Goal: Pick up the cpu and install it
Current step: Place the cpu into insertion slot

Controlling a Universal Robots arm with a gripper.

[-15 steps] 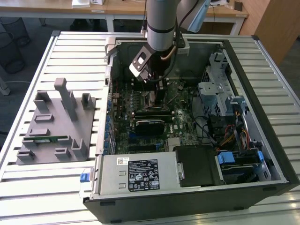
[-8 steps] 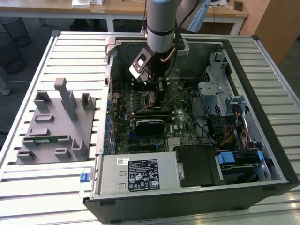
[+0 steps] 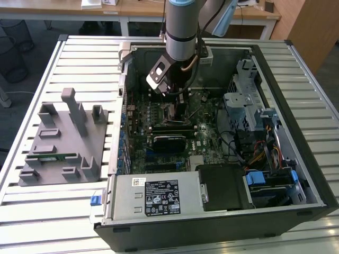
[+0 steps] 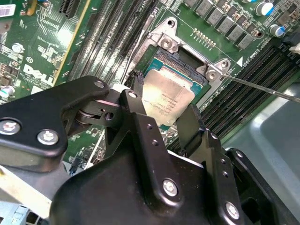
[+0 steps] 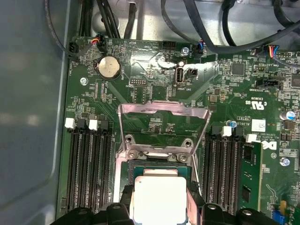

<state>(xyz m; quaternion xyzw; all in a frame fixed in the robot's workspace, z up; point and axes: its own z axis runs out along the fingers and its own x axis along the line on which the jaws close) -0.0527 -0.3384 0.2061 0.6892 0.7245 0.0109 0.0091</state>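
Gripping the cpu (image 4: 168, 96) by two opposite edges, the gripper (image 4: 164, 112) is holding it clamped right over the open socket (image 5: 159, 165) at the motherboard's (image 5: 150, 84) middle. Pickup is looking done. Whether the chip is seating I cannot tell, and the load plate (image 5: 161, 108) is standing raised, so install is not finished.

cpu (image 4: 171, 96) half seen
Second wrist view: gripper (image 4: 164, 105) covers its near edge. First wrist view: picture edge crops it. Exterior view: arm (image 3: 181, 32) blocks it.
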